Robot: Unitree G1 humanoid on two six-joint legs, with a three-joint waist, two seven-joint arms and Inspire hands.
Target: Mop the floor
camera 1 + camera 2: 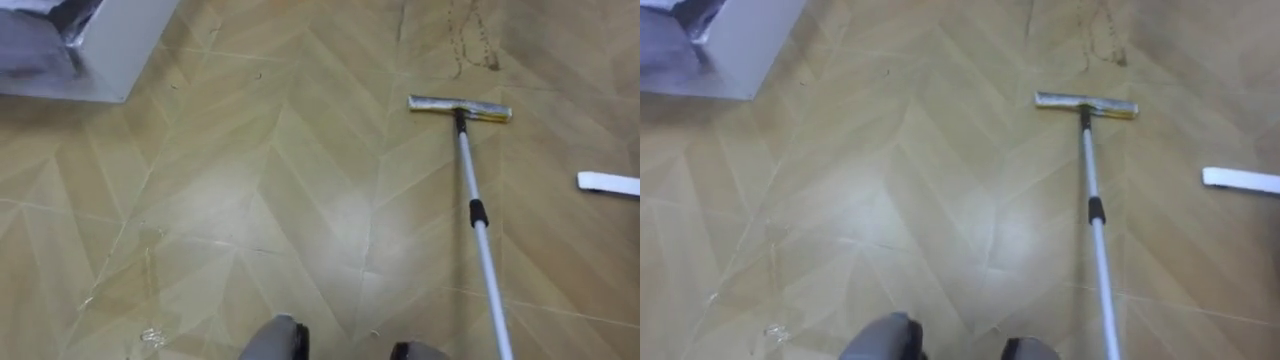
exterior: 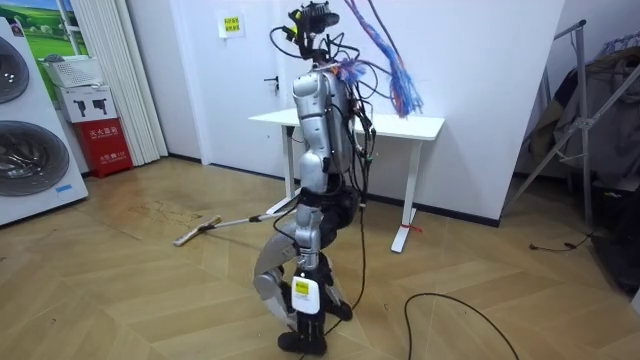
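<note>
A floor (image 1: 300, 200) of pale herringbone wood planks is shown, seen from above in the eye views and from the side in the room view. A dark stain (image 1: 470, 50) is marked on the planks just beyond the mop head (image 1: 460, 107), and pale wet streaks (image 1: 150, 335) are seen at the lower left.

The mop (image 1: 470, 170) is laid out ahead of the robot. Its flat head rests on the floor, set crosswise to the handle. The light metal handle, fitted with a black collar (image 1: 478, 212) about midway, runs back toward the robot and is cut off by the lower right edge of the eye views. In the room view the handle is seen to rise at a shallow slope from the floor to the robot's waist.

The robot is shown standing upright on the floor, turned toward the room view's left, with a white desk (image 2: 400, 125) behind it. The right hand (image 2: 303, 203) is placed at the upper end of the handle. Whether the handle is grasped by it cannot be told.

A white box-shaped unit (image 1: 110, 50) occupies the upper left corner of the eye views, and a flat white piece (image 1: 607, 183) lies at the right edge, well apart from the mop. Washing machines (image 2: 25, 150), a red box (image 2: 103, 143) and a white curtain (image 2: 120, 70) are ranged along the room view's left.
</note>
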